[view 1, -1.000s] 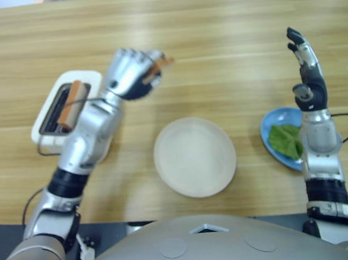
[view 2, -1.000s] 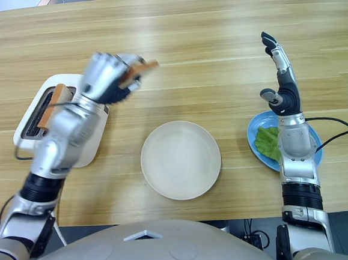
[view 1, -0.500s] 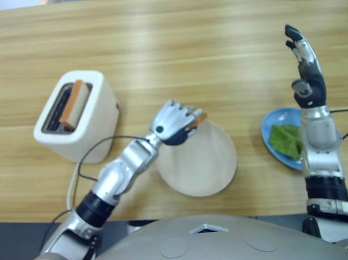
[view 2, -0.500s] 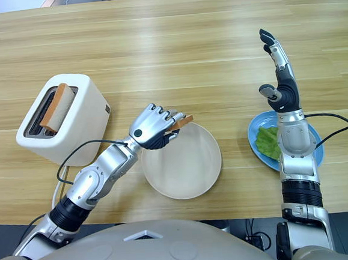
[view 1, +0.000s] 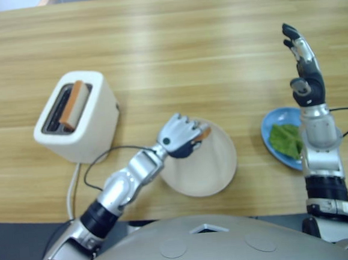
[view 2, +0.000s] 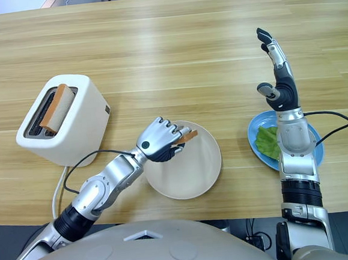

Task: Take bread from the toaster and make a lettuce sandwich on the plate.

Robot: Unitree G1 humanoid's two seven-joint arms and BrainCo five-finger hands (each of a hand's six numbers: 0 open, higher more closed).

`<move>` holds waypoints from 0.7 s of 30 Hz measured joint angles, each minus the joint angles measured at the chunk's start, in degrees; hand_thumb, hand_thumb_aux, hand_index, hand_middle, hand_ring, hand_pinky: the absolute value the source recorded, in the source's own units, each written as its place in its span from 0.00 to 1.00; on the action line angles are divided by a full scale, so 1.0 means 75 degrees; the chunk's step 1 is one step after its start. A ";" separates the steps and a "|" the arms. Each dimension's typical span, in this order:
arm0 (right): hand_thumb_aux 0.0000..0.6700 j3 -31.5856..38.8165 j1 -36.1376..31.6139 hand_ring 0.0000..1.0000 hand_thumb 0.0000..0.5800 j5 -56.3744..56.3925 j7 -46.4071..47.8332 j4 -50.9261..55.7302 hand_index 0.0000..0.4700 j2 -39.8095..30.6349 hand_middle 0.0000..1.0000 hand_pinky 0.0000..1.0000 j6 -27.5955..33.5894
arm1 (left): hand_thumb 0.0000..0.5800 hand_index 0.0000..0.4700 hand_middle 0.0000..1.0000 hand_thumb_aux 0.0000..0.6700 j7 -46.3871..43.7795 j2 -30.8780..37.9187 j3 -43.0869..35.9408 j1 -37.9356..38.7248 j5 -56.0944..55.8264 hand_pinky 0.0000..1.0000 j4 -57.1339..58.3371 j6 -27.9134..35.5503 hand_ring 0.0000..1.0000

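Observation:
My left hand [view 2: 161, 140] hangs over the left rim of the round cream plate [view 2: 195, 170], fingers curled on a slice of bread [view 2: 187, 135] whose brown crust pokes out toward the plate's middle. A white toaster [view 2: 62, 120] stands at the left with another bread slice [view 2: 56, 105] upright in its slot. On the right, a lettuce leaf [view 2: 266, 141] lies on a small blue plate [view 2: 254, 137]. Just above that plate my right hand [view 2: 277, 74] is raised upright, fingers spread and holding nothing.
The toaster's white cable [view 2: 61, 186] runs down toward the table's front edge at the left. A dark cable [view 2: 330, 125] trails off to the right beside the blue plate. The wooden table [view 2: 167, 46] stretches wide behind the plates.
My left hand carried the bread slice from above the toaster down and right to the cream plate's left rim. My right hand stayed raised.

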 measured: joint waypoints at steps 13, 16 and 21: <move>0.00 -0.0012 0.0062 0.00 0.00 0.0137 0.0023 -0.0281 0.00 0.0000 0.00 0.00 0.0158 | 0.00 0.00 0.00 0.00 -0.0926 0.0090 -0.0090 0.0429 -0.0913 0.00 -0.0050 -0.0164 0.00; 0.00 -0.0012 0.0095 0.00 0.00 0.0137 0.0023 -0.0310 0.00 0.0000 0.00 0.00 0.0173 | 0.00 0.00 0.00 0.00 -0.1087 0.0024 -0.0082 0.0459 -0.1158 0.00 -0.0017 -0.0139 0.00; 0.00 -0.0006 0.0102 0.00 0.00 0.0137 0.0043 -0.0363 0.00 0.0000 0.00 0.00 0.0190 | 0.00 0.00 0.00 0.00 -0.1276 -0.0216 -0.0031 0.0518 -0.1696 0.00 0.0140 -0.0006 0.00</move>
